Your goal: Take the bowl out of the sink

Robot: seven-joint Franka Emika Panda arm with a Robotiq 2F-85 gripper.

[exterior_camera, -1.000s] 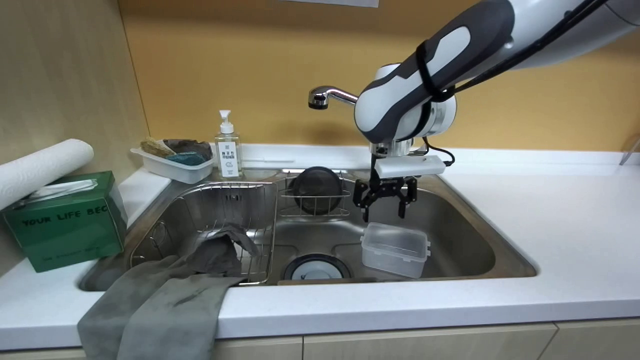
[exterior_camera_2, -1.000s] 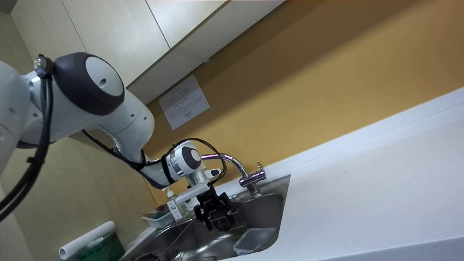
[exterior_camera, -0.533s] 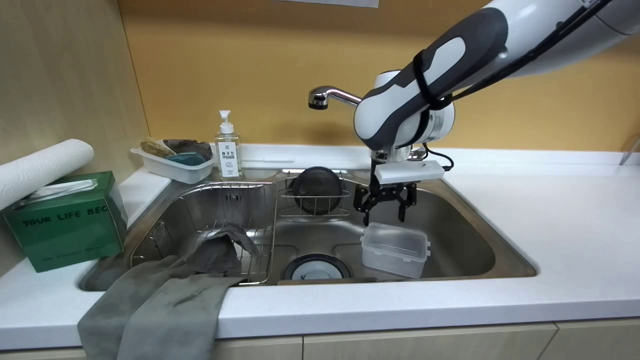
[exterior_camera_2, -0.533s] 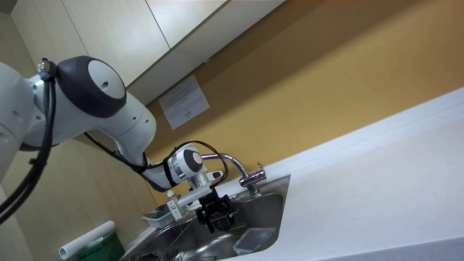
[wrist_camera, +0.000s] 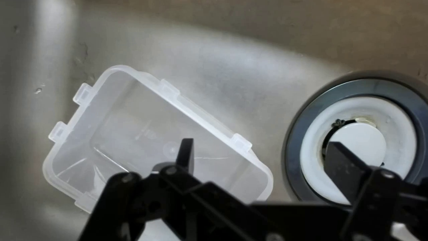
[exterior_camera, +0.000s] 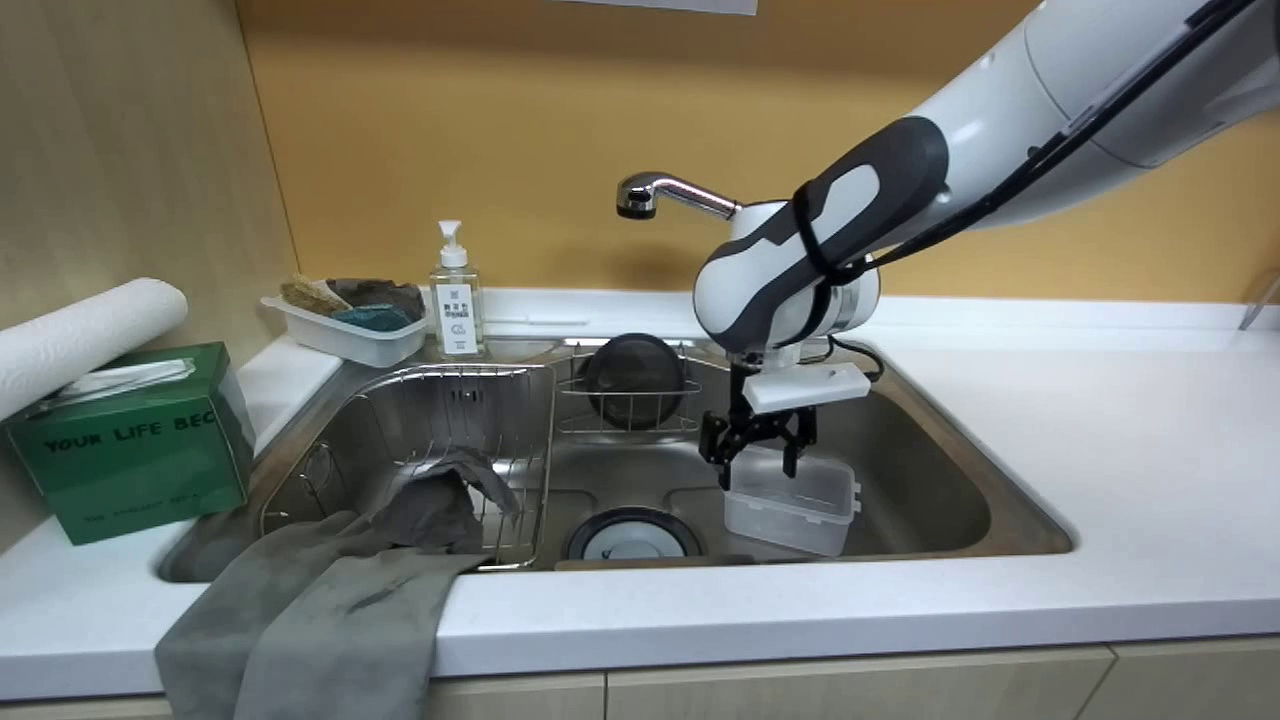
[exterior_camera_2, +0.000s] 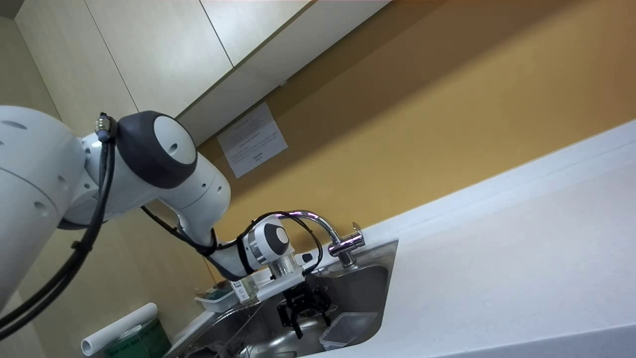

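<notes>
The bowl (exterior_camera: 795,515), see-through and squarish with small side tabs, sits in the steel sink (exterior_camera: 920,480) right of the drain. It also shows in an exterior view (exterior_camera_2: 350,328) and in the wrist view (wrist_camera: 133,124). My gripper (exterior_camera: 757,474) is open and empty, pointing down above the bowl's rear left part; it also shows in an exterior view (exterior_camera_2: 313,328). In the wrist view, one finger of the gripper (wrist_camera: 260,149) appears over the bowl's inside and the other over the drain, with one bowl corner between them. I cannot tell the exact height above the rim.
The drain (exterior_camera: 632,540) lies left of the bowl. A black strainer (exterior_camera: 637,380) stands in a wire holder at the sink's back. A wire rack (exterior_camera: 550,460) with grey cloth (exterior_camera: 350,600) is at left. The chrome tap (exterior_camera: 675,190) reaches over from behind. White counter (exterior_camera: 1130,450) lies right.
My gripper has moved down and a little toward the front, staying open, and now overlaps the bowl's rear edge in an exterior view. The bowl has not moved.
</notes>
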